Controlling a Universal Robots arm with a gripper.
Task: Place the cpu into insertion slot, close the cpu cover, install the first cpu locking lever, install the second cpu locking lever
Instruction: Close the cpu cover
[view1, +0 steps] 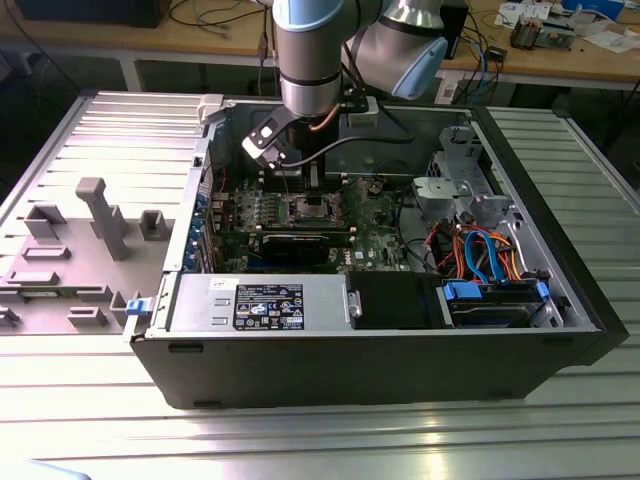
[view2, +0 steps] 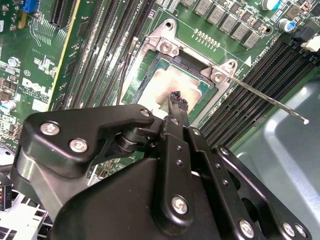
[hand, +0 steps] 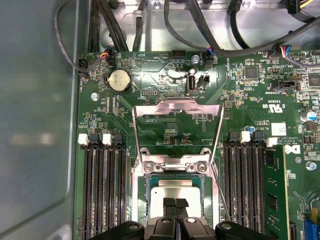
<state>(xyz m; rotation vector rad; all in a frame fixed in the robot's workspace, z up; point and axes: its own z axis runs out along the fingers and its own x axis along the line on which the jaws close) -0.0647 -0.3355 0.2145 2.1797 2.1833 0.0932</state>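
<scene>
The cpu (hand: 175, 191) lies flat in the insertion slot (hand: 141, 197), silvery top up; in the second wrist view the cpu (view2: 159, 82) sits inside the slot's metal rim (view2: 165, 47). My gripper (hand: 175, 203) is shut, its two black fingertips pressed together right over the cpu's top, nothing between them. In the second wrist view the gripper (view2: 176, 97) hovers over the chip's middle. The cpu cover (hand: 177, 106) is swung open, standing back from the slot. One locking lever (view2: 270, 100) sticks out free; the other lever (view2: 131, 55) runs along the opposite side. In the exterior view the gripper (view1: 305, 192) reaches down into the case.
Black memory slots (hand: 102, 192) flank the socket on both sides. Cables (hand: 200, 30) run along the board's far edge. The case wall (view2: 285, 145) is close beside the slots. A power supply (view1: 260, 303) and drive bay (view1: 495, 300) fill the case's near side.
</scene>
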